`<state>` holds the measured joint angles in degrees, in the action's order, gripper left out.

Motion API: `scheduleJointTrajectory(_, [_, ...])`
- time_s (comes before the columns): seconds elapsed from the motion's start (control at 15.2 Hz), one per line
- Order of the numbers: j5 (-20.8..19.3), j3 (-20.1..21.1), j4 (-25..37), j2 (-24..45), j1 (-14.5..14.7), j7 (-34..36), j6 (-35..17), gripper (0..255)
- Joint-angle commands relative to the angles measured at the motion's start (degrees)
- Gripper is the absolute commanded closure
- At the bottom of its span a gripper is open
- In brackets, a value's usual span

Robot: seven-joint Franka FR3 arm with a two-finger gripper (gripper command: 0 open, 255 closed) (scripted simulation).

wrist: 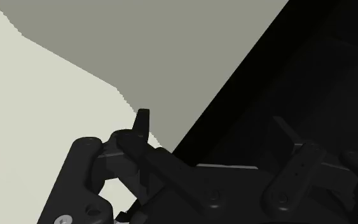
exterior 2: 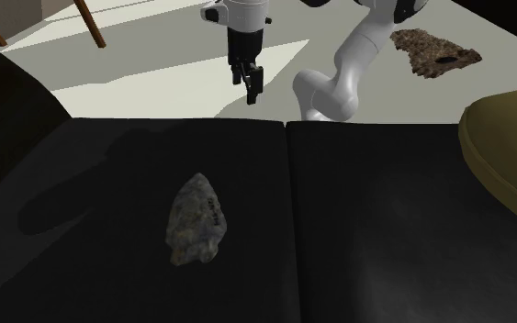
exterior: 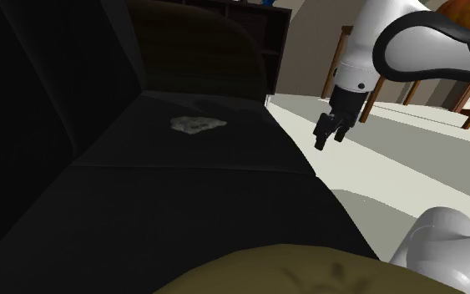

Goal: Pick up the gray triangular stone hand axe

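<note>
Two cut-off items: the arm (exterior: 425, 38) runs out past the top edge in both exterior views; the olive cushion (exterior 2: 509, 147) is cropped at the picture edge in both.
Hard to make out: the sofa (exterior: 183, 175) is near black, so its seat, back and seams barely separate. In the wrist view one finger shows clearly against the pale floor, the other almost merges with the dark sofa.
Also in view: a brown rock-like slab (exterior 2: 435, 50) on the floor (exterior 2: 155, 64), beside the arm.
Axe position: the axe (exterior: 198, 124) (exterior 2: 196, 221) lies flat on the seat, near the middle of the cushion left of the seam in the second exterior view.
Axe axis: the long axis runs from the seat's back to its front edge. The pointed tip faces the front edge; the broad butt faces the back.
Axe colour: mottled grey.
Gripper: the gripper (exterior: 328, 139) (exterior 2: 248, 81) hangs over the floor just off the seat's front edge, fingers down, spread and empty, well apart from the axe.
</note>
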<state>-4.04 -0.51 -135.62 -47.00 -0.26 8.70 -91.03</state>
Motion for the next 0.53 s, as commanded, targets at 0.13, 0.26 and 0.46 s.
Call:
scheduleJointTrajectory(0.13, [-0.05, -1.24, 2.98, 4.36, 1.87, -4.61, -1.81, 0])
scheduleJointTrajectory(0.26, [0.15, -2.33, 6.19, 8.63, 3.77, -9.22, -3.26, 0])
scheduleJointTrajectory(0.46, [0.90, -3.69, 11.39, 14.84, 6.60, -16.15, -4.76, 0])
